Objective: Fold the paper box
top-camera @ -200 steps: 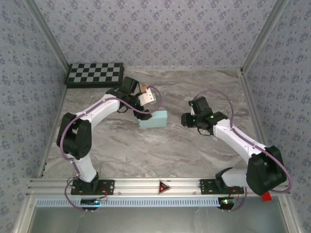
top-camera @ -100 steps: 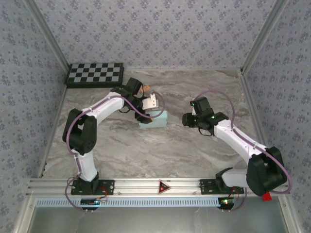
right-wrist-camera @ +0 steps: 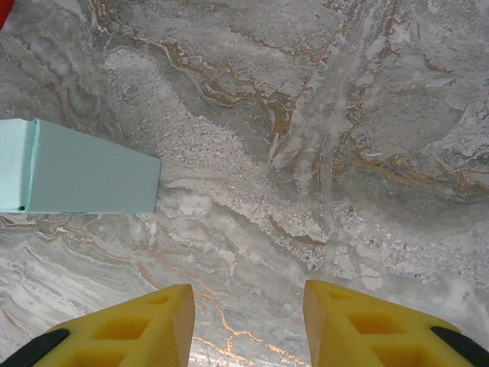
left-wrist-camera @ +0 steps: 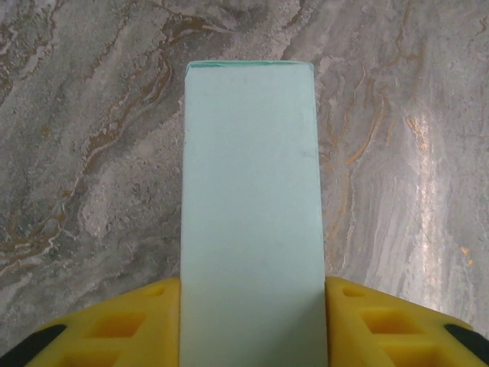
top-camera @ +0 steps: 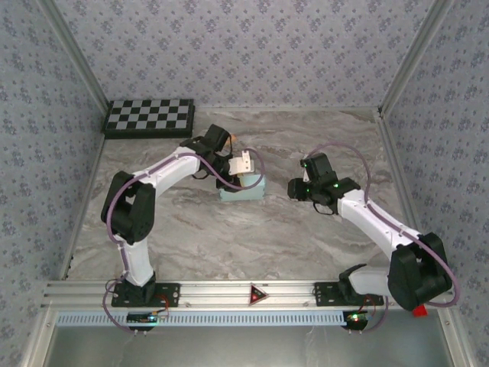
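The paper box (top-camera: 243, 188) is pale aqua, folded into a closed rectangular block lying on the marble table just left of centre. In the left wrist view the paper box (left-wrist-camera: 250, 191) runs straight out from between the yellow fingers (left-wrist-camera: 130, 325), which press against its two long sides. My left gripper (top-camera: 243, 170) is shut on the near end of it. My right gripper (top-camera: 295, 188) hovers to the right of the box, apart from it, open with only bare table between its fingers (right-wrist-camera: 126, 329). One end of the paper box (right-wrist-camera: 84, 170) lies at the left of the right wrist view.
A black-and-white checkerboard (top-camera: 149, 116) lies at the back left corner. A small red block (top-camera: 418, 309) sits off the table by the right arm's base. Patterned walls enclose the marble table (top-camera: 229, 237), which is bare in front of both arms.
My left gripper has swung right and down from beside the box onto its end, and its fingers now hold it. The right arm has barely moved.
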`<state>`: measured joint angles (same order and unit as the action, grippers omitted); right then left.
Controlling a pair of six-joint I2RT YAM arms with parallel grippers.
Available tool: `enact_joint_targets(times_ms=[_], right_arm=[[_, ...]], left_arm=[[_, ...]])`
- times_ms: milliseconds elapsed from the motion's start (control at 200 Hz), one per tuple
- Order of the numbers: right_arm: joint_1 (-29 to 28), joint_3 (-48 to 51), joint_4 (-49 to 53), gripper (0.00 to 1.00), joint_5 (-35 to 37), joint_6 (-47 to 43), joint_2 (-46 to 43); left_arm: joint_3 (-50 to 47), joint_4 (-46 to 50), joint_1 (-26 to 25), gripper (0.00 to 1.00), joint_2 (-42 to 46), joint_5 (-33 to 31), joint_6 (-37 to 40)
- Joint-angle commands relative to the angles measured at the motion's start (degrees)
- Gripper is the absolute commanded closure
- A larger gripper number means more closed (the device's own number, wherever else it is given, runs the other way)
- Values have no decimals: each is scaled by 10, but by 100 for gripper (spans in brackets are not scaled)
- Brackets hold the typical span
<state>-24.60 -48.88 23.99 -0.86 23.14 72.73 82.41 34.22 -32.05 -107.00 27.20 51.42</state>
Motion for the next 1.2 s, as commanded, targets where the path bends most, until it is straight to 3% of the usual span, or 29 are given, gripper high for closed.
enact_joint_targets(times_ms=[0,135,440,800,1194], right_arm=[[5,7,4,57,-4,6,-10],[7,8,4,57,-5,6,-13],[23,24,14,57,-3,15,-36],[42,45,8,57,-5,18,-54],[48,53,0,57,-4,20,-54]], left_arm=[[-19,-25,-14,60,22,-23,-1],[-57,-77,-32,60,48,-61,-8],[-191,-284,-98,59,109,-227,-39],[-305,-474,-165,57,110,-370,-32],[-330,-516,-202,47,78,-411,-44]])
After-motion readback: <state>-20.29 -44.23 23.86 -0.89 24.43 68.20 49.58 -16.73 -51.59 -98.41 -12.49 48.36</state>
